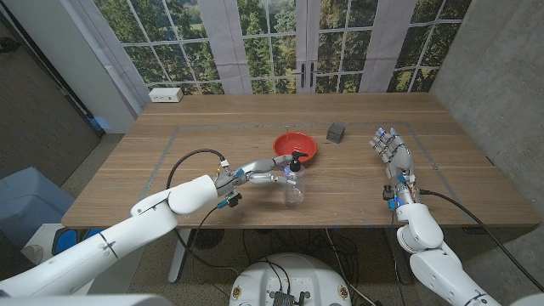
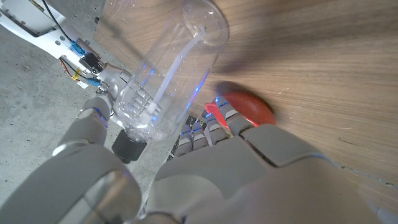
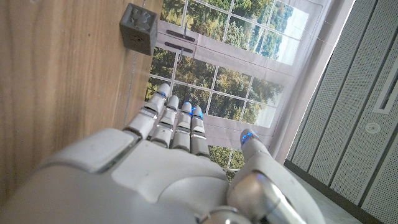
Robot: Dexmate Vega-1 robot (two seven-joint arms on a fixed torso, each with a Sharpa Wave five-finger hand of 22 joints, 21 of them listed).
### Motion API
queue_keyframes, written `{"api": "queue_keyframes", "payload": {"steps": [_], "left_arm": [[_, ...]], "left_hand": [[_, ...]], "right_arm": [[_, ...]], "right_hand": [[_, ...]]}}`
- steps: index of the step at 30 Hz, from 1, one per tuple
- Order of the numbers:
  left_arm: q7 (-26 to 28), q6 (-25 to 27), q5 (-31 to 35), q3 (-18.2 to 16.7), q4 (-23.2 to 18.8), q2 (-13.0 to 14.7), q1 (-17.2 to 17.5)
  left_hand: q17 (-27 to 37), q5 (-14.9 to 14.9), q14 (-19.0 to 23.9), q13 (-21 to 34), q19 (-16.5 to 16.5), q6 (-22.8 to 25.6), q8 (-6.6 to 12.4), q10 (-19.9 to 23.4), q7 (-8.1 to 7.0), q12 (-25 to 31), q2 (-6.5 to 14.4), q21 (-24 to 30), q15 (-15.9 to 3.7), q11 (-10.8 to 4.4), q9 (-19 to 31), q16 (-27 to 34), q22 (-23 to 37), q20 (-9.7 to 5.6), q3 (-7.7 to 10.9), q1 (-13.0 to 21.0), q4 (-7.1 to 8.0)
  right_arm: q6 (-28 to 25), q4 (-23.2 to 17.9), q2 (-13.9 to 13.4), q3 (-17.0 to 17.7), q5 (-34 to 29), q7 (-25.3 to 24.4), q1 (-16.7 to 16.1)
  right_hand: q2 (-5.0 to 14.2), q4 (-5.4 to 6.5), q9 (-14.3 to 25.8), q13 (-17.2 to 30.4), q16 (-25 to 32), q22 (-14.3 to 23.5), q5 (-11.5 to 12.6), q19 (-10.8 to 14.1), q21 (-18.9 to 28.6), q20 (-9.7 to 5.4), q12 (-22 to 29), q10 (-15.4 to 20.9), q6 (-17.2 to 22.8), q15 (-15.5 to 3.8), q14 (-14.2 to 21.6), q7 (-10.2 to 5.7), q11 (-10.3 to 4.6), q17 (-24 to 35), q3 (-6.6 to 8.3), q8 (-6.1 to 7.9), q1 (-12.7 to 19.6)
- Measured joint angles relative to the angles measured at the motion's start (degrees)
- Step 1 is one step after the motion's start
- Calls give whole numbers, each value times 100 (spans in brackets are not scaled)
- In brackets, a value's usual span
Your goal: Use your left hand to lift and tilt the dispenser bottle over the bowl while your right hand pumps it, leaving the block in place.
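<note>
Standing clear and see-through, dispenser bottle [image 1: 294, 184] wears a black pump.

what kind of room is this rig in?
Probably an office or lab room, not a kitchen: a plain wooden table with a taped outline, a printed backdrop of tall paned glass doors and trees, and a grey concrete wall to the robot's right.

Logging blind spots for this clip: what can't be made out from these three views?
- Markings on the block's underside: hidden.
</note>
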Motion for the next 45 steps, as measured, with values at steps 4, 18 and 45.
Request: {"api": "queue_keyframes", "payload": {"steps": [4, 18, 45], "left_arm": [[-68, -30, -1, 90, 107, -58, -95], [-407, -302, -399, 394, 612, -387, -416], [271, -297, -661, 306, 563, -623, -82]], "left_hand": [[0, 0, 0, 0, 0, -2, 0, 0, -2, 0, -24, 0, 0, 0, 0, 0, 0, 0, 0, 24, 0], [1, 44, 298, 27, 513, -63, 41, 218, -62, 34, -6, 70, -14, -75, 27, 49, -27, -194, -48, 647, 1], [3, -73, 3753, 187, 2653, 3084, 1674, 4010, 440, 1073, 481, 311, -139, 386, 238, 352, 72, -296, -208, 2821, -44]], "right_arm": [[1, -25, 0, 24, -22, -30, -40], [15, -81, 12, 92, -71, -72, -133], [44, -120, 33, 149, -138, -86, -215]], "right_hand": [[0, 0, 0, 0, 0, 0, 0, 0, 0, 0, 0, 0, 0, 27, 27, 0, 0, 0, 0, 0, 0], [0, -14, 0, -1, 0, 0, 0, 0, 0, 0, 0, 0, 0, 31, 31, 0, 0, -1, -14, 0, 0], [0, -38, 0, 2, 0, 0, 0, 0, 0, 0, 0, 10, 0, 31, 31, 0, 11, -2, -38, 0, 0]]}}
